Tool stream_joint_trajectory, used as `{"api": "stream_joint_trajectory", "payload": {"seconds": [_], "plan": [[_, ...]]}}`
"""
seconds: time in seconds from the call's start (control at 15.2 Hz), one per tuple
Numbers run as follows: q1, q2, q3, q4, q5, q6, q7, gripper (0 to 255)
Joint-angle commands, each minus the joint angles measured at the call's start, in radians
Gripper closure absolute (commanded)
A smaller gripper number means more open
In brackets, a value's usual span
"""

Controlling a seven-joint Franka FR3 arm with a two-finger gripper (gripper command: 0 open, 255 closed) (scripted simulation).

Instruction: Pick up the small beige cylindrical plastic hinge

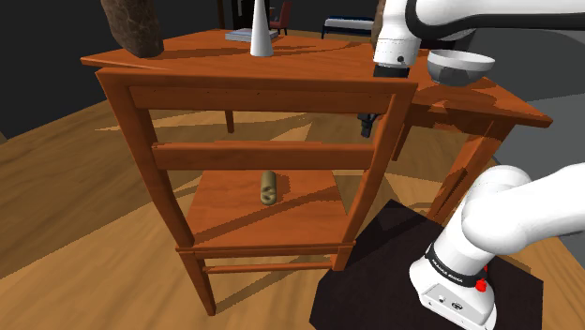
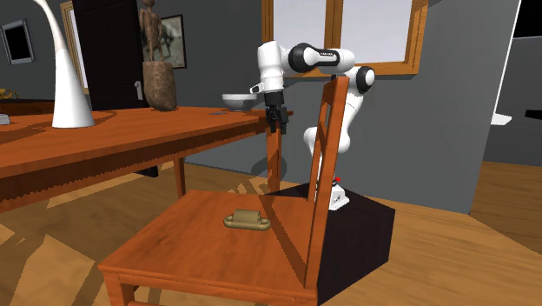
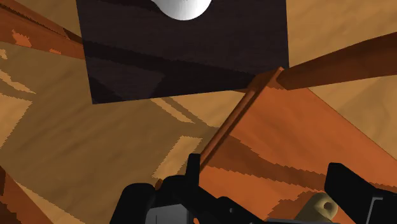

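Visibility: in the shoulder view, the chair (image 1: 272,156) back's top rail covers most of the gripper (image 1: 367,122). In the wrist view, the beige hinge (image 3: 320,207) shows only in part, just beside one finger.

Gripper state: fingers stand well apart, released, grasping and touching nothing.

Hinge location: lying flat on the chair seat, well below the gripper.

Glossy white, round-segmented robot arm (image 2: 271,63) with dark joint bands. Its hand is an all-black two-finger gripper (image 2: 276,126). Far from the hand, the base link carries a small red dot (image 1: 481,284).
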Motion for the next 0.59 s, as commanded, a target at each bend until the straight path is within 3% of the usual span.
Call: {"api": "stream_joint_trajectory", "payload": {"seconds": [0.0, 0.53], "plan": [[0.000, 0.000, 0.000, 0.000, 0.000, 0.000, 0.000, 0], [0.006, 0.179, 0.160, -0.027, 0.076, 0.253, 0.242, 0]]}}
